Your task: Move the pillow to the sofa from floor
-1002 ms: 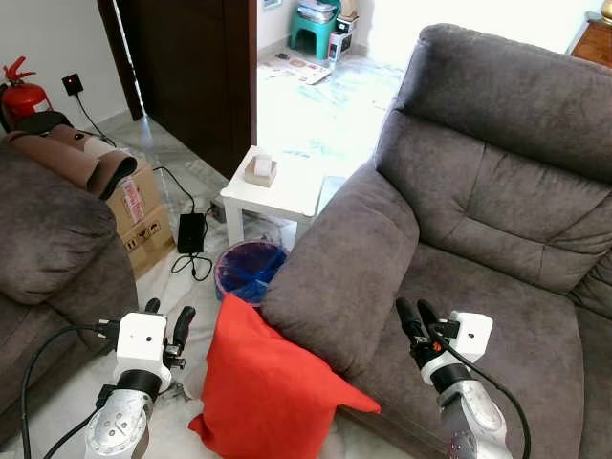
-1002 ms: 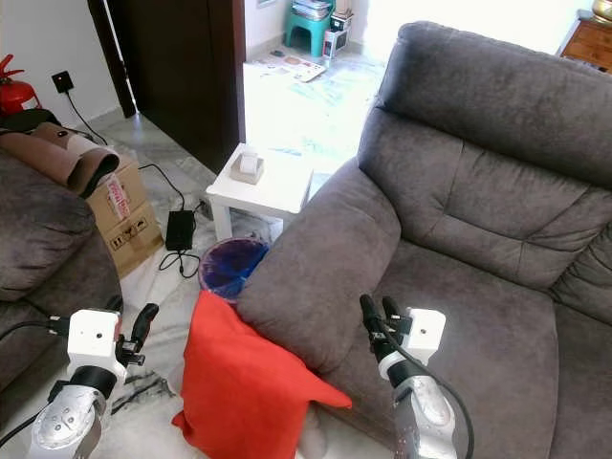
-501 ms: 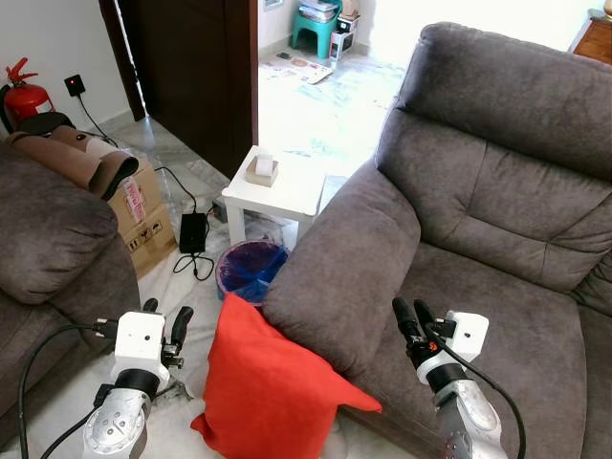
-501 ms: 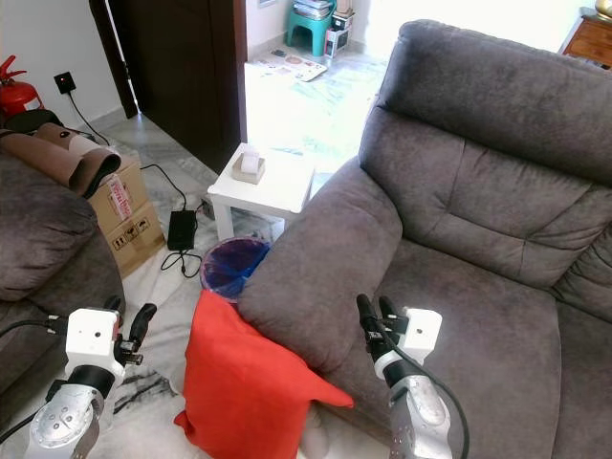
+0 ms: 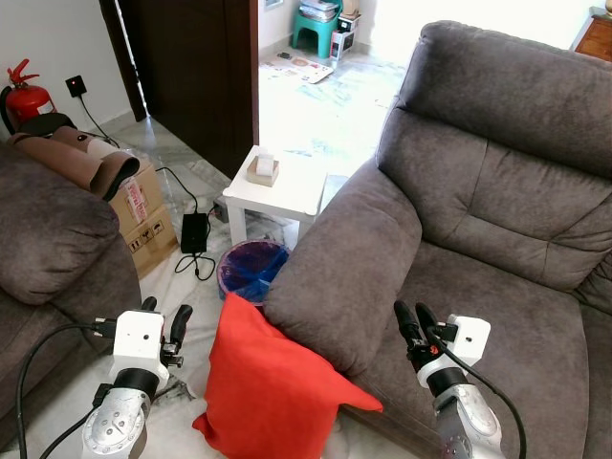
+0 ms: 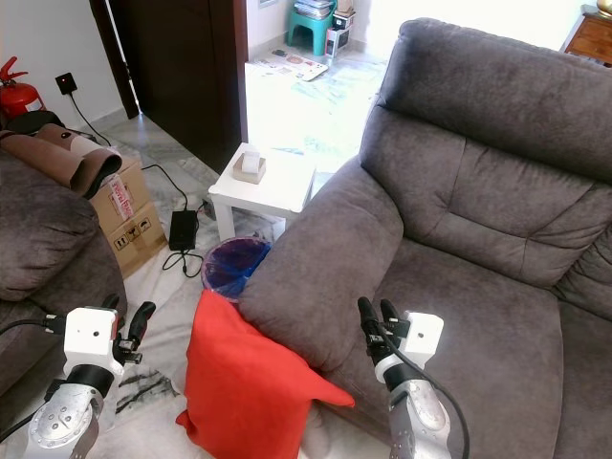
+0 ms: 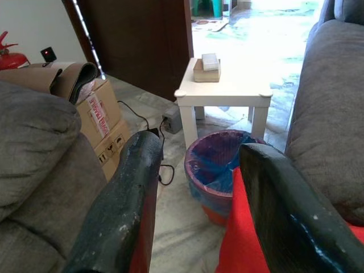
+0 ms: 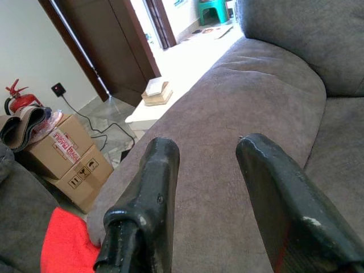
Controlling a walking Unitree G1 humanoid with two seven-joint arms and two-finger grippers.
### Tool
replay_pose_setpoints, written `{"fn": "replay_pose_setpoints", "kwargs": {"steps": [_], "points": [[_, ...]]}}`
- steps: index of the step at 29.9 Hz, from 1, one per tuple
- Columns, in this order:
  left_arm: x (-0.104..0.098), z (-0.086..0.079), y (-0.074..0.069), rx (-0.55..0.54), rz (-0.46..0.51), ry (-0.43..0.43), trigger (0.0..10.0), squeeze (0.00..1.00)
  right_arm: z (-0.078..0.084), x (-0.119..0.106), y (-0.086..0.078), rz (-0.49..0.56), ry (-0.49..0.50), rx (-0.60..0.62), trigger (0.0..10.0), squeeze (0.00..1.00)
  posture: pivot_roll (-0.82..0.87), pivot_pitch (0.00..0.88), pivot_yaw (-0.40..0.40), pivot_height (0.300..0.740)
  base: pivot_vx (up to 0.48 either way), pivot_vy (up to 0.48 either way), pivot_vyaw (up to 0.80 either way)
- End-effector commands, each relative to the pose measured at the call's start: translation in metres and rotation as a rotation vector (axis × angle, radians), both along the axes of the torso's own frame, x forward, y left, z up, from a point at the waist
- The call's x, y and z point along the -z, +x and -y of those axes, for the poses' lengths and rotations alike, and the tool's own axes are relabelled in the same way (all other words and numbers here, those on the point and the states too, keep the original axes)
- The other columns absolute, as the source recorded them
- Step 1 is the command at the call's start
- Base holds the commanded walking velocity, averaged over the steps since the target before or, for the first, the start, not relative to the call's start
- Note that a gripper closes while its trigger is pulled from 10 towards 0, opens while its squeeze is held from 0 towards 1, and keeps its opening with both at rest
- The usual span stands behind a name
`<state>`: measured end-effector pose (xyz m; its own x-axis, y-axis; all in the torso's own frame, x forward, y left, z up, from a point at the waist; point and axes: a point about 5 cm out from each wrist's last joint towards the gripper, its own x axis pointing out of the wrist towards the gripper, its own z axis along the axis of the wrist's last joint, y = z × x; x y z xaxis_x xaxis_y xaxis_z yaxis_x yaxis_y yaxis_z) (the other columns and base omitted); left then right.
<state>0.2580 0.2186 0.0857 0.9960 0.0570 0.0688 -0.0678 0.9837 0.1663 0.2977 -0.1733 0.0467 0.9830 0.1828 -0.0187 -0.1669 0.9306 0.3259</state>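
While the red pillow [image 5: 273, 382] stays on the floor [image 5: 182, 287], leaning against the grey sofa [image 5: 459, 229] armrest, little has shifted over the last second. Both the left claw [image 5: 164, 317] and the right claw [image 5: 413, 318] remain spread and empty, so the pickup has yet to begin.

Daylight is flooding in through the open doorway, blowing out the pale glossy tiled floor [image 5: 325, 105] behind the small white side table [image 5: 279, 186]. Grey fabric sofa [image 5: 497, 220] is staying evenly lit, soft shadows. Head views are looking sharp; close black fingers [image 7: 122, 216] are blurring in wrist views.
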Motion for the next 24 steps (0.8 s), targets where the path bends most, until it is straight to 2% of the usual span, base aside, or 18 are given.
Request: {"fn": "replay_pose_setpoints", "kwargs": {"steps": [1, 10, 15, 24], "points": [[0.001, 0.0, -0.001, -0.009, -0.009, 0.001, 10.0, 0.0, 0.001, 0.0, -0.002, 0.003, -0.002, 0.008, 10.0, 0.0, 0.14, 0.117, -0.056, 0.74, 0.0, 0.0, 0.0], [0.001, 0.006, 0.001, -0.01, -0.005, 0.001, 10.0, 0.0, 0.002, 0.003, -0.003, -0.018, -0.03, 0.005, 10.0, 0.0, 0.13, 0.113, -0.052, 0.74, 0.0, 0.0, 0.0], [0.01, 0.011, -0.007, -0.015, -0.029, -0.011, 10.0, 0.0, 0.006, 0.003, -0.004, -0.02, -0.027, 0.03, 10.0, 0.0, 0.12, 0.086, -0.034, 0.74, 0.0, 0.0, 0.0], [0.008, 0.01, -0.002, 0.009, -0.028, 0.007, 10.0, 0.0, -0.003, 0.003, -0.002, -0.021, -0.026, 0.003, 10.0, 0.0, 0.11, 0.064, -0.021, 0.71, 0.0, 0.0, 0.0]]}}
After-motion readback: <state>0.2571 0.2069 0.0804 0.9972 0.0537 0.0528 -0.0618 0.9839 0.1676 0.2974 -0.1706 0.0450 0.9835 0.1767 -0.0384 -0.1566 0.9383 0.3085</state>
